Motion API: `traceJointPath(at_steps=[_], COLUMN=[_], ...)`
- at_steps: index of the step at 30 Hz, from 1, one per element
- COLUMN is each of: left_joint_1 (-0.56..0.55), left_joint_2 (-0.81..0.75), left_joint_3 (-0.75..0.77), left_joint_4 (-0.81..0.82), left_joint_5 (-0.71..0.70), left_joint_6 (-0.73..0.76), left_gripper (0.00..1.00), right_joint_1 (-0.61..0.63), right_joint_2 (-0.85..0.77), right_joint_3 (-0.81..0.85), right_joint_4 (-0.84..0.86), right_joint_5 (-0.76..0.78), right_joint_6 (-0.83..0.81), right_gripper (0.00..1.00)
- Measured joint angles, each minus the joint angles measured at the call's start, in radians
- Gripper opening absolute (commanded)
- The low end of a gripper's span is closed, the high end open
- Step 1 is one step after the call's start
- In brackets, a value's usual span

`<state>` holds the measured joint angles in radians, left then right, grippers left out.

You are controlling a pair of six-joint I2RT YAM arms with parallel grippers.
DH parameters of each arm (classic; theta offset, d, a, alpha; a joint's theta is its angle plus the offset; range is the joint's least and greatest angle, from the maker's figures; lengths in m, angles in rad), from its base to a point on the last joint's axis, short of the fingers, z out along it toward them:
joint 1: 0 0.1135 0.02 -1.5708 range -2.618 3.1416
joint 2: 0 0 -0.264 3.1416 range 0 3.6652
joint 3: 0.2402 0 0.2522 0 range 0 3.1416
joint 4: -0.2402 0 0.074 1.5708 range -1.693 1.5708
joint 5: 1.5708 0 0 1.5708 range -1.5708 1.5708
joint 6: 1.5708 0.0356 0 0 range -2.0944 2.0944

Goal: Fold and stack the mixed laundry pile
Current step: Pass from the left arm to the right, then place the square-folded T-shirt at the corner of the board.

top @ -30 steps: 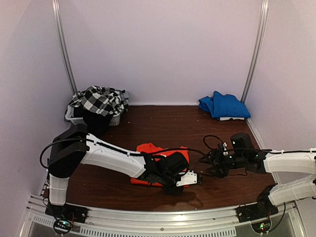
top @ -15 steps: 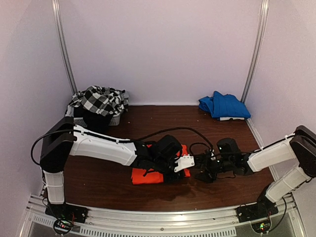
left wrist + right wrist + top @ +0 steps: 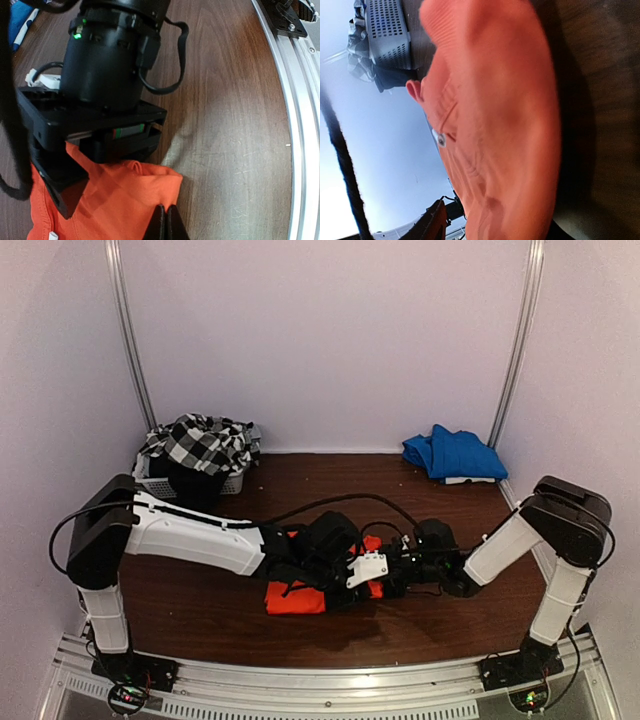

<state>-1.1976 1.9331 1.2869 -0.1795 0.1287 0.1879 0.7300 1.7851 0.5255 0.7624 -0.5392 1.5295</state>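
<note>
Checked garment (image 3: pixel 200 443) lay heaped on the white basket (image 3: pixel 145 483) at far left. The orange-red garment (image 3: pixel 295 597) lay mid-table (image 3: pixel 300 490). The left gripper (image 3: pixel 165 220) was closed, tips at its right edge. The right gripper (image 3: pixel 395 578) touched it, but I could not tell its width.

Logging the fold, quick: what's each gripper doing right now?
Left gripper: closed, pinching the orange shirt.
Right gripper: at the shirt; cannot be told.

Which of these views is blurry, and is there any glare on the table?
Right wrist: the orange garment runs down the middle of the frame, soft and out of focus. Left wrist: sharp, with pale glare on the table and the rail bowed by the lens. Top external: evenly lit.
</note>
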Motion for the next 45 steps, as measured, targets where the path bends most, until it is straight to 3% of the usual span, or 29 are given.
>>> traceJointPath(at_steps=[10, 12, 16, 19, 21, 22, 23, 24, 27, 33, 40, 45], left_joint_1=[0.0, 0.0, 0.0, 0.0, 0.001, 0.007, 0.01, 0.019, 0.07, 0.204, 0.234, 0.234], left_joint_2=[-0.05, -0.053, -0.054, -0.056, -0.06, -0.066, -0.074, -0.087, -0.151, -0.313, -0.364, -0.364], left_joint_3=[-0.056, -0.063, -0.07, -0.07, -0.07, -0.07, -0.07, -0.072, -0.093, -0.154, -0.222, -0.249], left_joint_4=[0.008, 0.008, 0.006, 0.006, 0.002, -0.005, -0.013, -0.023, -0.04, -0.07, -0.109, -0.144], left_joint_5=[0.007, 0.007, 0.005, -0.008, -0.019, -0.023, -0.025, -0.023, -0.021, -0.026, -0.058, -0.074], left_joint_6=[0.0, 0.0, 0.0, -0.005, -0.02, -0.035, -0.042, -0.067, -0.117, -0.226, -0.312, -0.352], left_gripper=[0.0, 0.0, 0.0, 0.25, 0.42, 0.56, 0.85, 0.96, 0.98, 0.98, 0.98, 0.98], right_joint_1=[-0.018, -0.029, -0.048, -0.061, -0.072, -0.082, -0.09, -0.101, -0.126, -0.203, -0.33, -0.411], right_joint_2=[0.126, 0.151, 0.192, 0.19, 0.177, 0.171, 0.167, 0.166, 0.168, 0.235, 0.423, 0.502], right_joint_3=[0.046, 0.071, 0.114, 0.146, 0.201, 0.25, 0.299, 0.378, 0.679, 1.149, 1.494, 1.64], right_joint_4=[0.131, 0.138, 0.13, 0.045, -0.069, -0.158, -0.238, -0.363, -0.734, -1.182, -1.517, -1.638], right_joint_5=[0.039, 0.039, 0.042, 0.042, 0.041, 0.042, 0.046, 0.05, 0.095, 0.211, 0.348, 0.422], right_joint_6=[0.038, 0.036, 0.018, -0.028, -0.095, -0.144, -0.2, -0.275, -0.529, -0.935, -1.218, -1.321], right_gripper=[0.39, 0.32, 0.11, 0.01, 0.0, 0.0, 0.0, 0.0, 0.0, 0.0, 0.0, 0.0])
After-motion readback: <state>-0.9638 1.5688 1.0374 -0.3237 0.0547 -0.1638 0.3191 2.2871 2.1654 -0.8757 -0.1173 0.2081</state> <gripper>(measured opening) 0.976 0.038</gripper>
